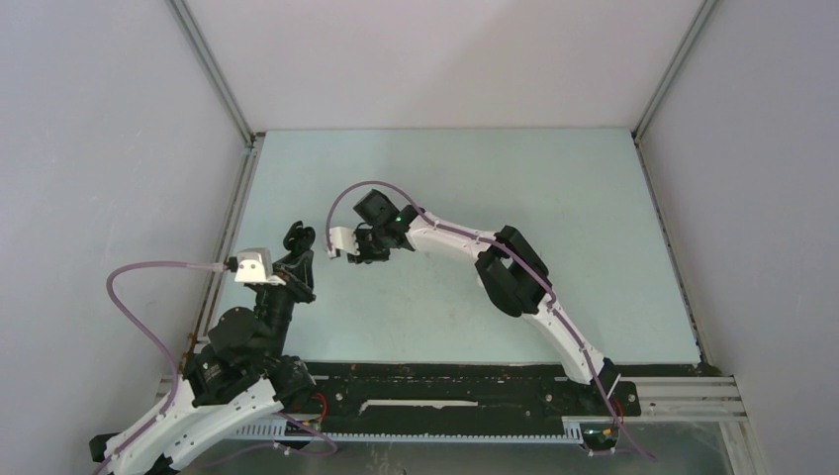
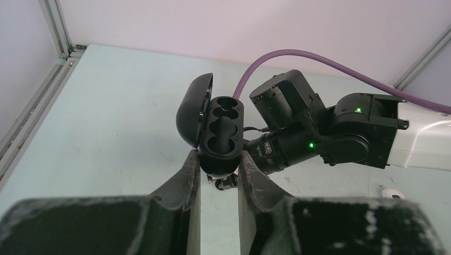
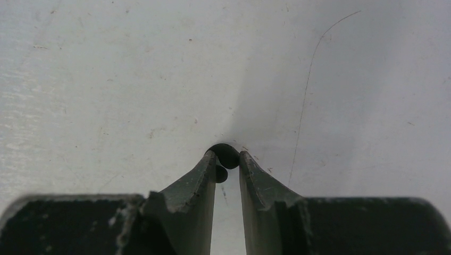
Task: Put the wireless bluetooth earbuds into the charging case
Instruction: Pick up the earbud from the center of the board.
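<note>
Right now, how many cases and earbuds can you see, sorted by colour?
black case: 1, open, held in the left gripper
black earbud: 1, on the table between the right gripper's open fingertips
white earbud: 1, on the table
Total: 3

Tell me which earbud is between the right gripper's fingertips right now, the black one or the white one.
The black earbud, not yet gripped, between the right gripper's open fingertips. The white earbud lies loose on the table, touched by nothing.
</note>
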